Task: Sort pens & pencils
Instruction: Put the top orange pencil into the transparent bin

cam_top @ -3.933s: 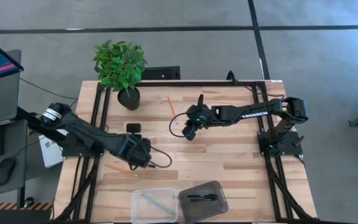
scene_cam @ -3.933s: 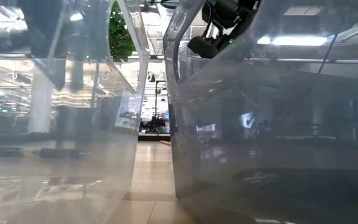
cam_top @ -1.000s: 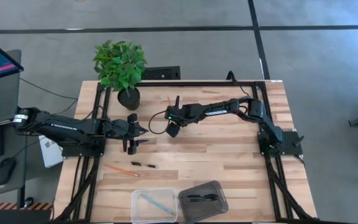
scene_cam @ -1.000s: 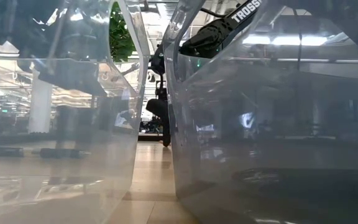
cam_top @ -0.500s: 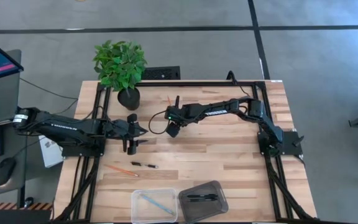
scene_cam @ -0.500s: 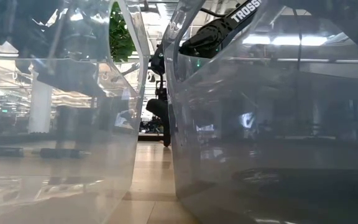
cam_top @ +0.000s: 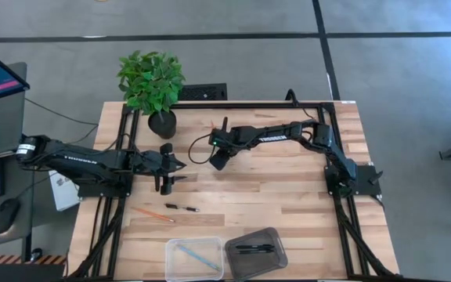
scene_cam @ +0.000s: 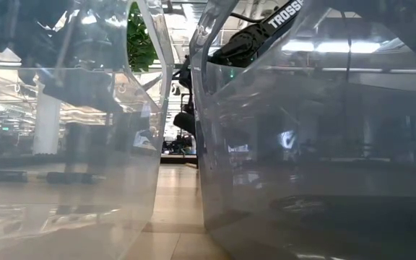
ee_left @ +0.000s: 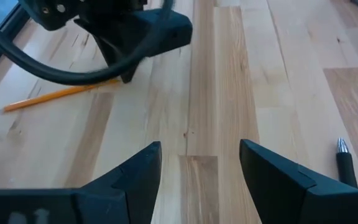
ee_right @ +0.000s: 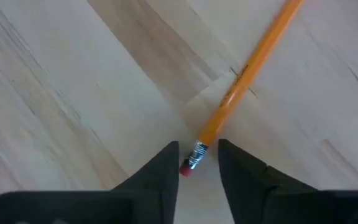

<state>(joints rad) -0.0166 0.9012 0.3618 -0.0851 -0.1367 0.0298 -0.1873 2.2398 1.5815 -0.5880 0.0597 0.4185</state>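
Right pincer (ee_right: 197,163) was closing on one orange pencil (ee_right: 247,68) at its eraser end, near the plant (cam_top: 152,82); left pincer (ee_left: 199,163) spread. A second orange pencil (cam_top: 154,213) and one pen (cam_top: 180,207) lay on the desk (cam_top: 288,196).

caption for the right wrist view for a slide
Right claw closing around the eraser end of an orange pencil lying on the wooden table.

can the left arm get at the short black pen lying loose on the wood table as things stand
Probably yes. The short black pen lies alone on the wooden table, near the open left claw, with only bare wood between them. The thin orange pencil beside it lies apart from it, so it should not block a grab.
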